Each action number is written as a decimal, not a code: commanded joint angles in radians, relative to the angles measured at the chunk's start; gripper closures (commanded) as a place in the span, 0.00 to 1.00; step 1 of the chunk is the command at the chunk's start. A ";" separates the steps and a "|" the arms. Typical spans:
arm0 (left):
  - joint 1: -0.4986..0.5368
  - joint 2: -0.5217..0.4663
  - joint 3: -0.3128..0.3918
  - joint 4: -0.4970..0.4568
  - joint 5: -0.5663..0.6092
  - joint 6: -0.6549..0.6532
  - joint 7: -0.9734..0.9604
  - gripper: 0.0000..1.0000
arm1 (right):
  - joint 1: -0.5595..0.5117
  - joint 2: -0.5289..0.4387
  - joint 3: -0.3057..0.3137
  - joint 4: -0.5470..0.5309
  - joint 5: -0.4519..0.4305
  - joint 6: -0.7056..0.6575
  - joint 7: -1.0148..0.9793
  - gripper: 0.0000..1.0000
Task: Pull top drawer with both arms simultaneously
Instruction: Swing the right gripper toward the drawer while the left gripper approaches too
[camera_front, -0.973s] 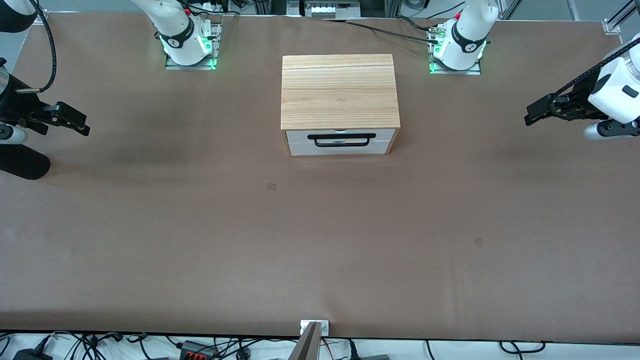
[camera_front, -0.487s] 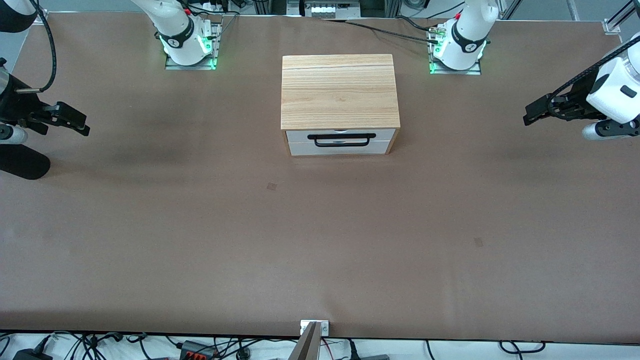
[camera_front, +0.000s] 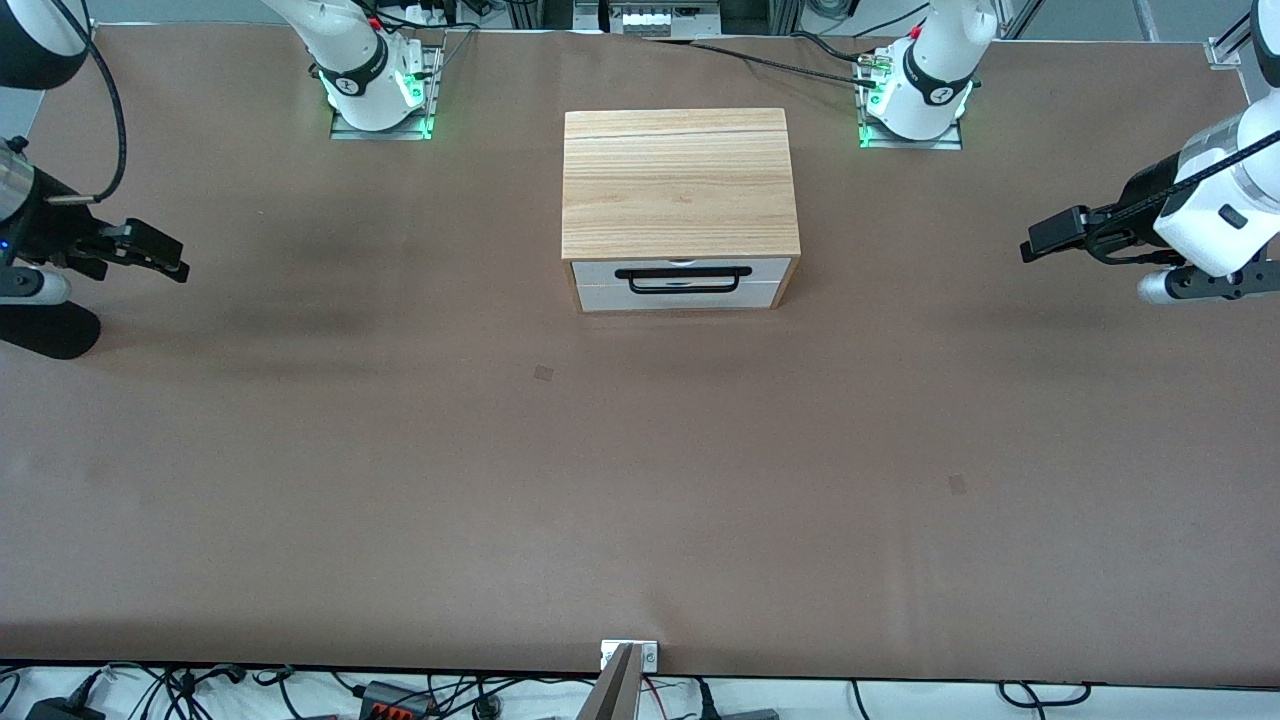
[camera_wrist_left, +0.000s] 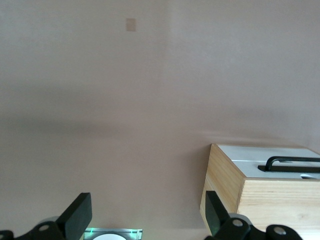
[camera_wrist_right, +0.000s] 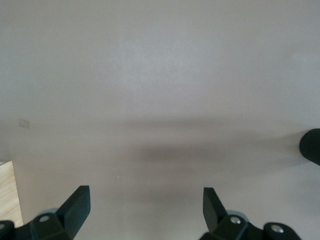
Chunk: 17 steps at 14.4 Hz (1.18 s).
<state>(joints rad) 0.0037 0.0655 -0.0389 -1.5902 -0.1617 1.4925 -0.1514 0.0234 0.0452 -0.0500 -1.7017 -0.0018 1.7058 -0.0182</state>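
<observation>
The light-wood cabinet (camera_front: 680, 180) stands mid-table between the two arm bases. Its top drawer (camera_front: 770, 270) has a white front and a black bar handle (camera_front: 683, 271), and sits shut, flush with the cabinet. My left gripper (camera_front: 1042, 243) hangs open and empty over the table at the left arm's end, far from the handle. My right gripper (camera_front: 168, 260) hangs open and empty over the right arm's end. The left wrist view shows the open gripper (camera_wrist_left: 146, 215), the cabinet (camera_wrist_left: 260, 197) and the handle (camera_wrist_left: 292, 161). The right wrist view shows the open gripper (camera_wrist_right: 145, 206) over bare table.
A plain white lower drawer front (camera_front: 680, 297) sits under the top drawer. The arm bases (camera_front: 378, 90) (camera_front: 915, 95) stand farther from the front camera than the cabinet. Small square marks (camera_front: 543, 373) (camera_front: 957, 484) lie on the brown table. A metal bracket (camera_front: 630, 655) sits at the near edge.
Both grippers have moved a little toward the cabinet, the left one more than the right. The drawer has not moved.
</observation>
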 joint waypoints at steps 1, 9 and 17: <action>0.002 0.088 0.005 0.032 -0.117 0.000 0.133 0.00 | 0.048 0.086 0.004 0.005 0.013 0.011 -0.009 0.00; 0.036 0.279 0.005 0.016 -0.439 0.014 0.356 0.00 | 0.185 0.267 0.033 0.063 0.297 0.026 -0.026 0.00; 0.094 0.356 0.002 -0.248 -0.880 0.077 0.792 0.00 | 0.216 0.488 0.035 0.057 0.989 0.066 -0.378 0.00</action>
<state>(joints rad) 0.0933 0.4336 -0.0370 -1.7160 -0.9168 1.5409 0.5242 0.2376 0.4600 -0.0137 -1.6631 0.8544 1.7830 -0.2677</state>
